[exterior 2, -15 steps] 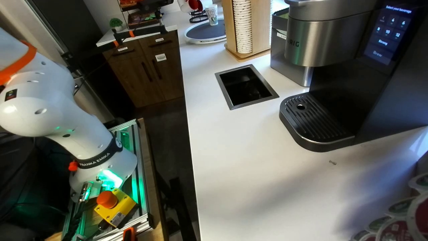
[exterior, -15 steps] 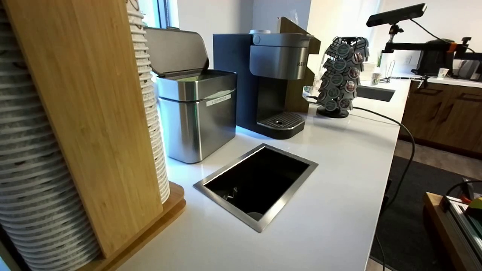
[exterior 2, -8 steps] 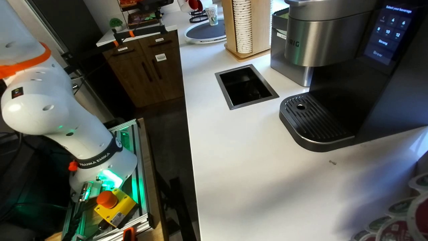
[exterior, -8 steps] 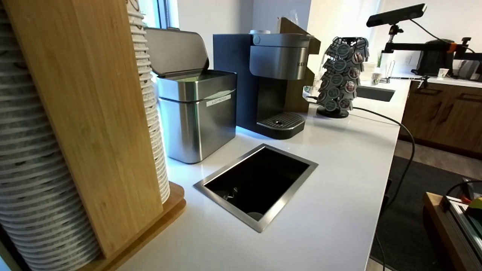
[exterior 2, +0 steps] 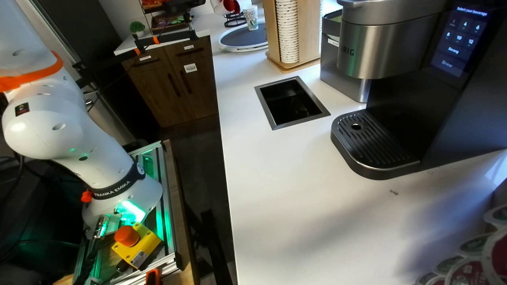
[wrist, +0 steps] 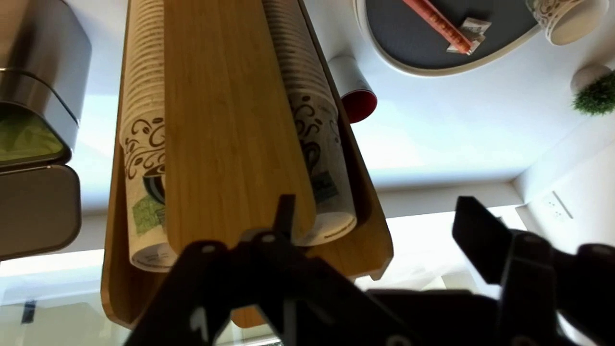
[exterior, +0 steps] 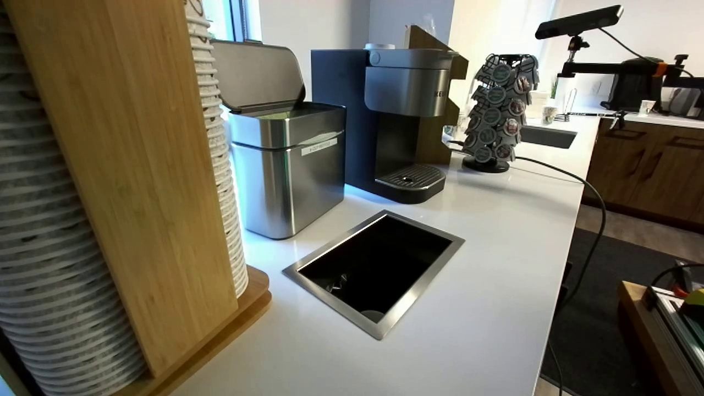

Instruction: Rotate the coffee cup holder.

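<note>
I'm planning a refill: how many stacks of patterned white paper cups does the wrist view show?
2, in the tall light-wood cup holder: a left-hand stack and a right-hand stack, as pictured. More may be hidden behind.

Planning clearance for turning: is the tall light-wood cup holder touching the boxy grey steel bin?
Apart: the wrist view shows white counter between the cup holder and the bin.
</note>
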{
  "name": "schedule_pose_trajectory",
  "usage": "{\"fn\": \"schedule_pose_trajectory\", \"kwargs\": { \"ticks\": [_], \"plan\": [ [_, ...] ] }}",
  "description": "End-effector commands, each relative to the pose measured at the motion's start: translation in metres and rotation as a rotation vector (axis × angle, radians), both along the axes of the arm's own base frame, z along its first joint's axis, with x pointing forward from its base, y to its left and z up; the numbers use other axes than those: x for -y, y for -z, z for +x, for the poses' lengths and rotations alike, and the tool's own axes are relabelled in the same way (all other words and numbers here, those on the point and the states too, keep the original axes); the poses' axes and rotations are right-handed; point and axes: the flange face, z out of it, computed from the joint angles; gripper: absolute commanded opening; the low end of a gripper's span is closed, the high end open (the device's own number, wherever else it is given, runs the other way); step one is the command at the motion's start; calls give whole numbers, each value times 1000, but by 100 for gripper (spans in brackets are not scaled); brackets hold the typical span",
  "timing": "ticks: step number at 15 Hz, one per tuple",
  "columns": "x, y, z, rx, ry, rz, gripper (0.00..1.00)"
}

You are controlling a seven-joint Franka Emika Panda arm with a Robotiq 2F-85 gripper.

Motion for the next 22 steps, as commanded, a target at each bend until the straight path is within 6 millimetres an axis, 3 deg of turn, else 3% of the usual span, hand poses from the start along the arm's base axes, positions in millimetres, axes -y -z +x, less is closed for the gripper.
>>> {"fn": "schedule_pose_trajectory", "kwargs": {
  "ticks": [1, 8, 22],
  "plan": [
    [2, 12, 12, 19, -18, -24, 50],
    [3, 11, 25, 70, -53, 0, 1],
    [3, 33, 45, 86, -39, 19, 0]
  ]
}}
